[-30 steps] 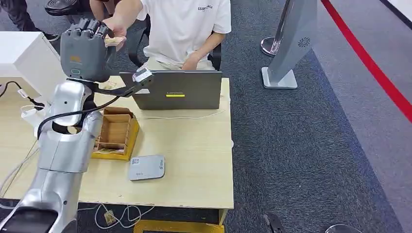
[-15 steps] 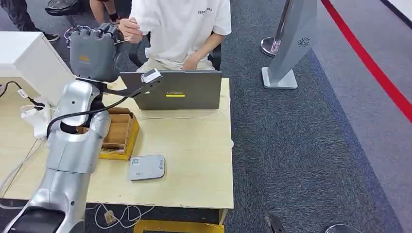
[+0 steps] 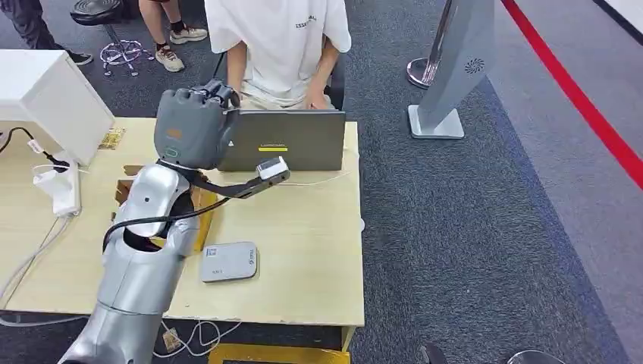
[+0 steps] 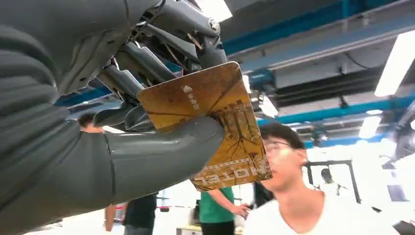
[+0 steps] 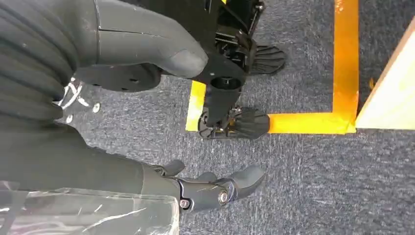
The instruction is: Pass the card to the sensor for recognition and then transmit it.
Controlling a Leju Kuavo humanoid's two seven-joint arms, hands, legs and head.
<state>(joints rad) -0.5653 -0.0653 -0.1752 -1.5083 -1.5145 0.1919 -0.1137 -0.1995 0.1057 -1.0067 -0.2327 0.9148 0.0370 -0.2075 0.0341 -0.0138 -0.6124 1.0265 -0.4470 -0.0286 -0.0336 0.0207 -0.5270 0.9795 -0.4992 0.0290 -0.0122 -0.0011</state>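
- Stretching across most of the head view, dark grey carpet (image 3: pixel 470 227) covers the floor, with a red line (image 3: pixel 576 91) running diagonally along its far right side and a grey stand (image 3: pixel 455 61) on a flat base beyond the counter.
- Overhead, in the left wrist view, blue ceiling beams (image 4: pixel 323 29) and bright strip lights (image 4: pixel 399 58) span the room.
- The pale wooden counter (image 3: pixel 303 258) carries a white box (image 3: pixel 45 91) at its far left corner, a white power strip (image 3: pixel 62 193) with cables, an open grey laptop (image 3: pixel 292 140) at its far edge, and a flat grey sensor (image 3: pixel 229 262) near its front edge.
- A person in a white T-shirt (image 3: pixel 280 38) sits just behind the laptop.
- The left hand (image 3: pixel 189 125) is raised above the counter, in front of the laptop's left end, its back turned to the head camera.
- The card (image 4: pixel 215 125) is golden-brown and glossy, with a dark branching tree pattern, a small white emblem and the word HOTEL printed along one edge.
- The left hand's thumb presses on the card's face while the fingers (image 4: pixel 147 63) back it from behind, so the card is pinched firmly, tilted, in the air.
- The right hand (image 5: pixel 215 188) hangs low over the carpet, its fingers apart and gently curved, holding nothing, near yellow floor tape (image 5: pixel 313 122).
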